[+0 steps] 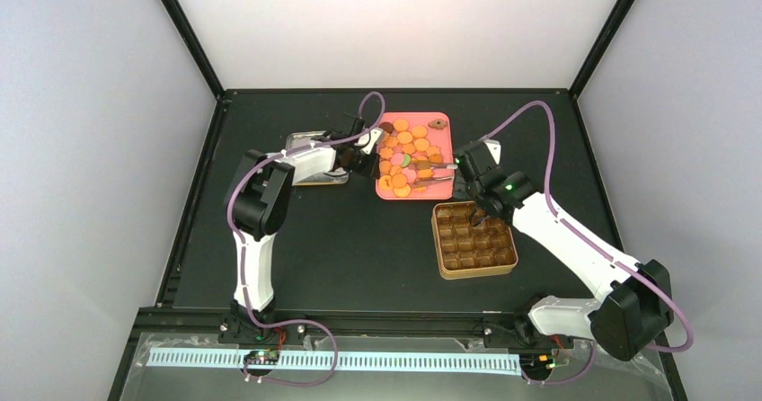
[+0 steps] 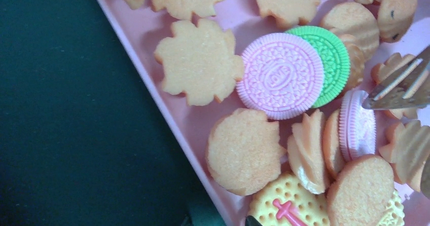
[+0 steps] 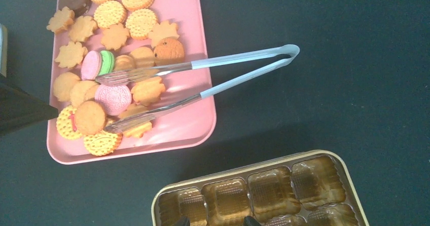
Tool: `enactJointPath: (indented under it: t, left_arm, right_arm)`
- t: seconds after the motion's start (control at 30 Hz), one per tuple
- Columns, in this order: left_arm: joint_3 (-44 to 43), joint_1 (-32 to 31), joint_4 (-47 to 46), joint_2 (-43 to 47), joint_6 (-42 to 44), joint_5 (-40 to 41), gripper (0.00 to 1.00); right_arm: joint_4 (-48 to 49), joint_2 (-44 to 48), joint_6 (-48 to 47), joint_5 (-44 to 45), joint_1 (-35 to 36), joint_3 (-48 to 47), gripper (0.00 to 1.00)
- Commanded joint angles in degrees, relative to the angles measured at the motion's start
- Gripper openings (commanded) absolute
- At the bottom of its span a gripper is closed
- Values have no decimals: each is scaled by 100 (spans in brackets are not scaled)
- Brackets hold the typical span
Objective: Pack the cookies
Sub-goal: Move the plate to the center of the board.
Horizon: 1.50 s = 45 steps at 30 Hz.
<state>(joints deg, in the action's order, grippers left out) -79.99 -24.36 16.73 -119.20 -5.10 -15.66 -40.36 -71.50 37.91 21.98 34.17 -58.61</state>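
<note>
The cookies lie in a heap on a pink tray, mostly orange, with a pink one overlapping a green one. My left gripper is at the tray's left edge. Its tips stand apart on either side of the pink rim, holding no cookie. My right gripper hangs above the edge of the gold tin. Its tips are well above the brown cups near the tin's rim. They do not press on any cup. The cups that show hold no cookies.
Metal tongs lie loose across the tray's near right corner, their blades among the cookies and their handle end out on the black table. A flat metal piece lies left of the tray, partly hidden under my left arm.
</note>
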Motion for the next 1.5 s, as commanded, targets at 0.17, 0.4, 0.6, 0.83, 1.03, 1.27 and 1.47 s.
enactJointPath:
  t: [0.17,0.4,0.6,0.83,1.03,1.27,1.47]
  left_arm:
    - [458,-95,89,238,-18,310,15]
    - [778,-87,93,542,96,672,7]
    - [1102,-78,187,811,306,951,4]
    - [1590,-60,357,1378,261,970,3]
    - [1958,0,570,1808,249,1053,2]
    - [2428,41,829,2164,267,1031,2]
    - [2571,140,1108,2427,246,977,2]
  right_arm:
    - [-2,-53,-220,96,-99,154,27]
    - [125,-179,-239,19,-154,236,27]
    - [230,-255,-337,-37,-198,319,27]
    - [304,-442,-499,-77,-279,376,26]
    - [443,-534,-508,-193,-306,385,26]
    - [601,-747,-1033,-798,-305,244,27]
    - [787,-1152,-1733,-1770,-295,-71,34]
